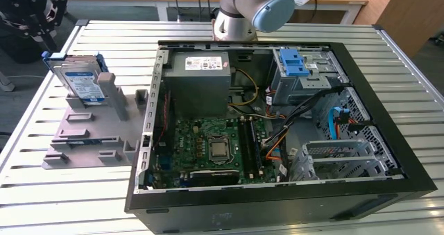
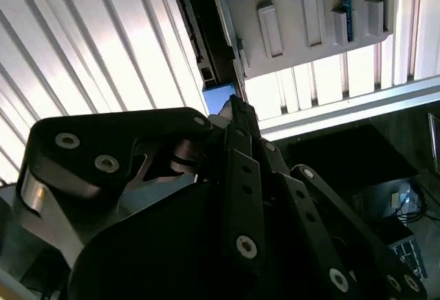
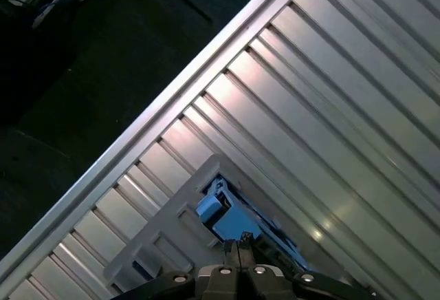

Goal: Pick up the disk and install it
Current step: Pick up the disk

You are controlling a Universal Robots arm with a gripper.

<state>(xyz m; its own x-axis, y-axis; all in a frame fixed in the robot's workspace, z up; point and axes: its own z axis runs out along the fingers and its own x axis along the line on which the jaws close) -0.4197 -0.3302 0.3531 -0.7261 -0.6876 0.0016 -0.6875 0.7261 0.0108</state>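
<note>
The relation that matters is where the disk point(image 1: 82, 83) sits relative to the gripper point(image 3: 238, 248). The disk is parked on edge in the grey holder point(image 1: 97, 123) on the slatted table point(image 1: 62, 198). That puts it off to the exterior view's left of the open computer case point(image 1: 277, 214) and fully outside it. So it's not picked up and not installed.

The gripper hangs over the far end of that holder, pointing down, and the disk is pretty much straight underneath its tips. In the first wrist view the disk's blue frame point(image 3: 227, 219) shows as a slanted strip right below the fingertips. They don't look to be touching it, though I can't judge the gap from that angle. The fingers look pinched together tip to tip in both wrist views, with nothing between them, so it's empty-handed.

As for orientation, the disk stands up out of the holder and leans back a little. Its label face is turned toward the exterior camera. As far as I can judge, the long axis runs up out of the slot, with the short side down in the holder. The thin top edge runs roughly along the table slats rather than across them. The broad faces stand more or less upright on either side of that edge, and the narrow blue rim is the part facing the gripper.
</note>
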